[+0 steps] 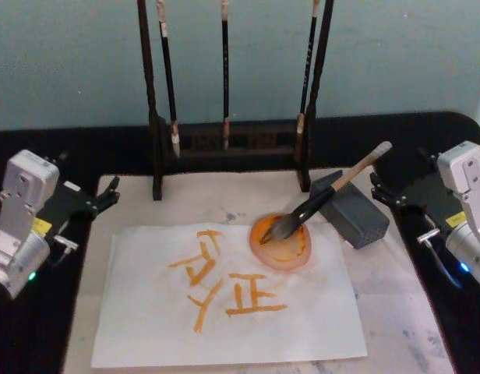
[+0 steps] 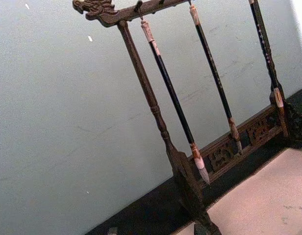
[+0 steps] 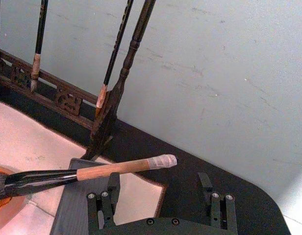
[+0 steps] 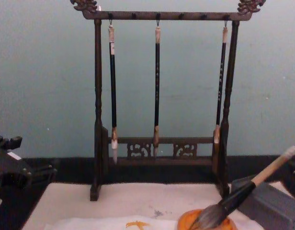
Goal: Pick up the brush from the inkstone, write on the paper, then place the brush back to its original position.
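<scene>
Head view: the brush [image 1: 327, 195] lies at one o'clock of the paper [image 1: 146, 327], soft tuft in the orange dish [image 1: 293, 255], handle propped on the grey block [image 1: 361, 222]. The left gripper [image 1: 106, 196] sits parked at nine o'clock.

Right wrist view: the right gripper [image 3: 158, 182] gapes wide and empty. That light, stiff wooden handle looks the spot to grip.

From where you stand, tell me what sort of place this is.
Probably a calligraphy practice desk: a wooden rack hung with thin brushes, the paper bearing orange characters, and the brush leaning on the inkstone.
</scene>
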Tool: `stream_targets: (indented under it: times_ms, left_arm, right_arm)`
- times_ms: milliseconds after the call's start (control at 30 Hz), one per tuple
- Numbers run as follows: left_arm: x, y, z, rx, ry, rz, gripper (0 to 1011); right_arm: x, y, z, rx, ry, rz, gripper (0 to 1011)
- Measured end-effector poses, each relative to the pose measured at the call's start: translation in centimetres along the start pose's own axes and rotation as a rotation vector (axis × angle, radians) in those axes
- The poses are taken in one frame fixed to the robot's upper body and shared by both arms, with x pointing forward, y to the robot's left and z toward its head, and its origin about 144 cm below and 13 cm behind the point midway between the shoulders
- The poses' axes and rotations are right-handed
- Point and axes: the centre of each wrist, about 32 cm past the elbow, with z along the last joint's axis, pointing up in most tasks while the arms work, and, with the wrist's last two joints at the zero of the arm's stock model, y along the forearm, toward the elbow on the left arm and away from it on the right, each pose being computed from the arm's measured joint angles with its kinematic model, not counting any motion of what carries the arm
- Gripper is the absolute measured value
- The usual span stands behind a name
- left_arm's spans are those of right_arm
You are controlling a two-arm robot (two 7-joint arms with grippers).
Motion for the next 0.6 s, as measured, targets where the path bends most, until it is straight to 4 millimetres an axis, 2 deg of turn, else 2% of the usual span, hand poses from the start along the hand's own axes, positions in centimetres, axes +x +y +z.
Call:
stream_targets:
  times_ms: [600]
  left_arm:
    - [0.00, 0.00, 0.00, 0.000, 0.000, 0.000, 1010]
  right_arm:
    - [0.00, 0.00, 0.00, 0.000, 0.000, 0.000, 1000]
